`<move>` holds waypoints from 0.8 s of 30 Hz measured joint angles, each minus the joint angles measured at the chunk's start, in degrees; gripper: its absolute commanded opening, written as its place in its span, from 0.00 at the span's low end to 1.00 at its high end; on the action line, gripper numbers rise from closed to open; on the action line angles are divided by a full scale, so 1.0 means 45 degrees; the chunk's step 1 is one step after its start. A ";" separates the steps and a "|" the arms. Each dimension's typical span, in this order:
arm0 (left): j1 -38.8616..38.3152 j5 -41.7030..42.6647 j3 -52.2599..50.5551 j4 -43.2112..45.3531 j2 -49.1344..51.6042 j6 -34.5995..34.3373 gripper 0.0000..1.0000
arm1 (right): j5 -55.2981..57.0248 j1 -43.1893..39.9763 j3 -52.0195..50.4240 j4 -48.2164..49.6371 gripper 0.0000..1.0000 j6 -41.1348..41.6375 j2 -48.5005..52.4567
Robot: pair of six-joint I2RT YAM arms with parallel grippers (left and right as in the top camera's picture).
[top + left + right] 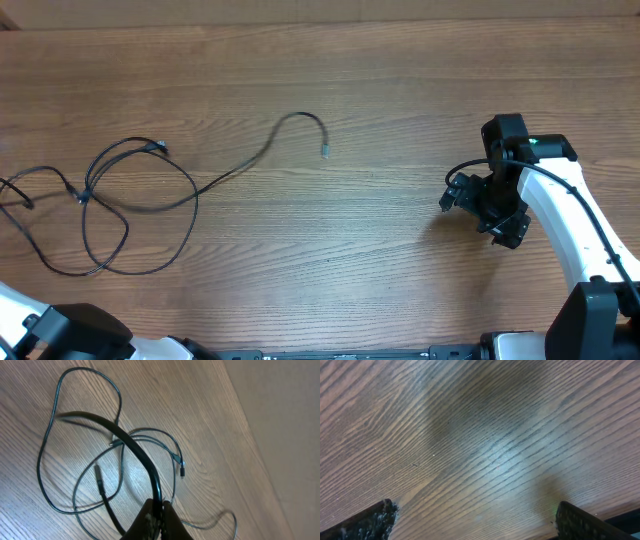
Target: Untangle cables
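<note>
Left fingers [150,521] were pressed together near the cables [83,196], which lay looped at the left of the table [380,70]; whether they pinched a strand was unclear. Right fingers [370,521] gaped empty at the right, probably readied for a freed end

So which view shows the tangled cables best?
Overhead: the cables lie almost wholly in frame, loops and trailing end. Left wrist shows the loops closer, but cropped, one strand blurred across them. Right wrist shows only table.
</note>
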 measured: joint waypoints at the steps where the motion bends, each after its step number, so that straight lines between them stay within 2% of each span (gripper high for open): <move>1: -0.0107 -0.0078 -0.0005 0.0010 -0.0044 -0.0087 0.04 | 0.0005 0.0000 0.0000 0.0019 1.00 -0.0010 0.0000; 3: -0.0563 -0.0374 0.0000 0.0049 -0.0097 -0.0185 0.08 | 0.0005 0.0000 0.0000 0.0015 1.00 -0.0010 0.0000; 5: -0.1209 -0.0855 -0.0005 0.0092 -0.0107 -0.0316 0.34 | 0.0005 0.0000 0.0000 0.0015 1.00 -0.0005 0.0000; 8: -0.2414 -0.1690 -0.0005 0.0102 -0.0107 -0.0403 0.61 | 0.0005 0.0000 0.0000 0.0010 1.00 -0.0005 0.0000; 11: -0.3774 -0.2225 0.0000 0.0117 -0.0107 -0.0379 0.66 | 0.0005 0.0000 0.0000 0.0024 1.00 -0.0005 0.0000; 18: -0.7461 -0.2667 0.0000 0.0160 0.0262 0.0607 0.64 | 0.0005 0.0000 0.0000 0.0034 1.00 -0.0010 0.0000; 22: -0.9486 -0.2773 0.0000 0.0160 0.1224 0.1671 0.76 | 0.0005 0.0000 0.0000 0.0024 1.00 -0.0005 0.0000; 23: -1.0234 -0.2807 0.0000 0.0175 0.1758 0.2006 0.82 | 0.0005 0.0000 0.0000 0.0024 1.00 -0.0010 0.0000; 24: -1.0389 -0.2822 0.0000 0.0189 0.1904 0.2147 0.83 | 0.0000 0.0000 0.0000 0.0024 1.00 -0.0010 0.0000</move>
